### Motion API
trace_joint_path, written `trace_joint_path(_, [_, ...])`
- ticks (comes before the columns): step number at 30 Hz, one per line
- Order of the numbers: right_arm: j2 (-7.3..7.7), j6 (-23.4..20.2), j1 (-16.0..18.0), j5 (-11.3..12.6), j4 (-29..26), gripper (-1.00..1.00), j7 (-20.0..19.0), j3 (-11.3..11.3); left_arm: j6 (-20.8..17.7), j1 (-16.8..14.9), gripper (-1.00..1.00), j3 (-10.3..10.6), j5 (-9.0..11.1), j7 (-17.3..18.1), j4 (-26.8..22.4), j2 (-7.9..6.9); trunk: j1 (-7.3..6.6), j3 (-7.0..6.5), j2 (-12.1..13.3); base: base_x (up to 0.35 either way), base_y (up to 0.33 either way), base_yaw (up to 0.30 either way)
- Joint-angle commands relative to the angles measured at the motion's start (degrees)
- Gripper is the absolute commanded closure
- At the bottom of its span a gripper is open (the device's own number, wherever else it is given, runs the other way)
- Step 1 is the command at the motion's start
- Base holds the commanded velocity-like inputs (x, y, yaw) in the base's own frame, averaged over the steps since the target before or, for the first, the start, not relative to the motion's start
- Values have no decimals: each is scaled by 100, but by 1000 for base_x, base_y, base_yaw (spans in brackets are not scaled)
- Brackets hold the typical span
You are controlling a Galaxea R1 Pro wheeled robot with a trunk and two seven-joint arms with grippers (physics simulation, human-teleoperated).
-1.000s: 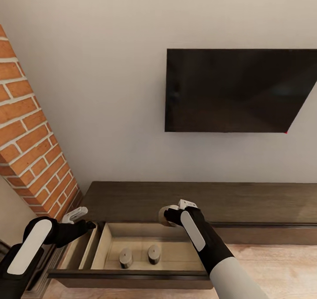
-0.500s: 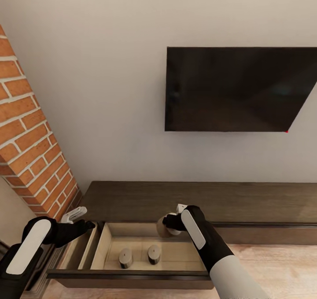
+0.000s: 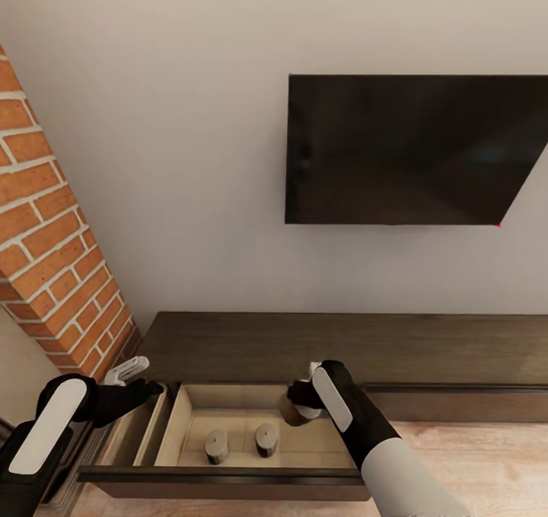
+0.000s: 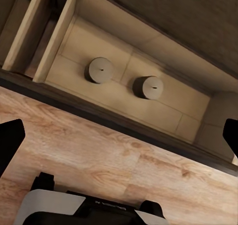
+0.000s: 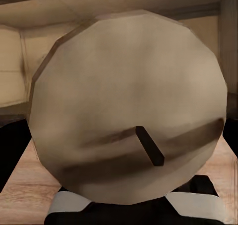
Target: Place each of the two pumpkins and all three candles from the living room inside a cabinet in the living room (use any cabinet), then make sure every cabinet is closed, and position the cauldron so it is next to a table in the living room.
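Candle [image 5: 126, 115], a squat grey-brown wicked cylinder, is partly hidden by the right gripper [image 3: 298, 404] grasping it over the pale-wood drawer [image 3: 173, 426]; left gripper [image 3: 131, 369] spread open.

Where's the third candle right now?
The third candle is held in the right gripper, at the back right corner of the open drawer, to the right of the two candles standing in it.

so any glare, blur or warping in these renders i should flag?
Head view: flat even light, no glare on the TV, which renders skewed at the wide-angle edge. Left wrist view: sharp, the two candles in the drawer cast faint shadows. Right wrist view: the held candle is so close it looks soft and blown up, a dark band across its face.
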State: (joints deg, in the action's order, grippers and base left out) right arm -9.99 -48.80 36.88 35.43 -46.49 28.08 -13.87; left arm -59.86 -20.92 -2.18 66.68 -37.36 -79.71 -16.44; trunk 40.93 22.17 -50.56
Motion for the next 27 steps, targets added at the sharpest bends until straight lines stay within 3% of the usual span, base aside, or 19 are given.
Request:
trace_joint_path(1, [-1, 14, 5, 10, 53, 100, 18, 0, 0, 0, -100, 0, -1, 0, -2, 0, 22, 18, -42, 0, 0, 0])
trace_joint_path(7, [-1, 36, 36, -93, 251, 100, 294, -26, 0, 0, -100, -9, 2, 0, -16, 0, 154, 126, -283, 0, 0, 0])
trace_joint_path(9, [-1, 74, 57, -213, 388, 100, 346, -37, 0, 0, -100, -7, 112, 0, -22, -2, 198, 162, -363, 0, 0, 0])
trace_joint_path(10, [-1, 132, 84, -276, 469, 100, 359, -40, -2, 0, -100, -8, 275, 0, -24, -9, 220, 180, -403, 0, 0, 0])
trace_joint_path(12, [-1, 304, 157, -369, 664, 100, 376, -43, -6, 0, -100, -18, 803, 0, -26, -98, 264, 216, -483, 0, 0, 0])
trace_joint_path(16, [-1, 496, 236, -453, 971, 100, 389, -49, 1, 13, -100, -29, 2003, -2, -27, -579, 352, 287, -644, 0, 0, 0])
trace_joint_path(19, [-1, 538, 247, -470, 1038, 100, 391, -58, 7, 23, -100, -34, 2563, -4, -21, -727, 418, 341, -764, 0, 0, 0])
trace_joint_path(22, [-1, 552, 255, -472, 1065, 100, 391, -62, 5, 27, -100, -36, 2735, -3, -19, -761, 484, 395, -884, 0, 0, 0])
trace_joint_path(27, [-1, 602, 257, -475, 1117, 100, 391, -63, 1, 34, -100, -51, 2802, 0, -21, -813, 593, 485, -1085, 0, 0, 0])
